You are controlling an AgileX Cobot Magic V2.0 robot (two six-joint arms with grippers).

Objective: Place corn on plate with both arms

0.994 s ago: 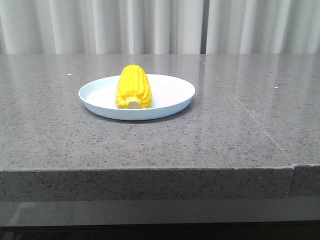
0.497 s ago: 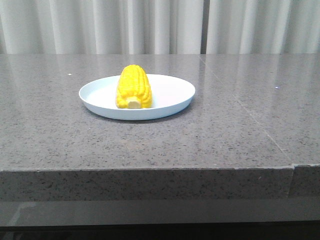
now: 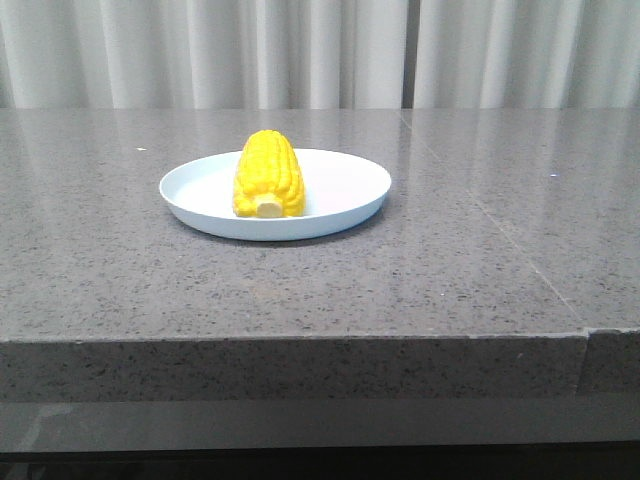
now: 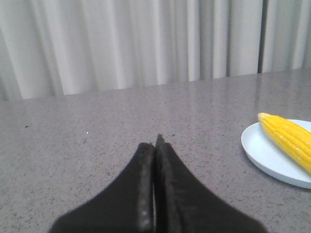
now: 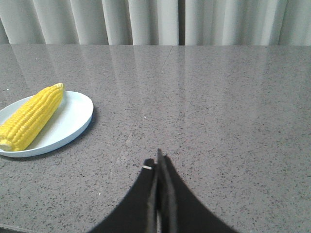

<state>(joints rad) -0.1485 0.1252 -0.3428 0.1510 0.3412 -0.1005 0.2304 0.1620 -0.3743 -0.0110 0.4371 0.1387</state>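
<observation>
The yellow corn (image 3: 268,175) lies on the pale blue-white plate (image 3: 345,195), its cream stub end toward the camera. It also shows in the left wrist view (image 4: 289,138) on the plate (image 4: 262,153), and in the right wrist view (image 5: 31,116) on the plate (image 5: 73,119). My left gripper (image 4: 155,143) is shut and empty, away from the plate. My right gripper (image 5: 158,160) is shut and empty, also away from the plate. Neither gripper shows in the front view.
The grey speckled stone table (image 3: 450,270) has a seam running across its right side and a front edge near the camera. Pale curtains (image 3: 320,50) hang behind the table.
</observation>
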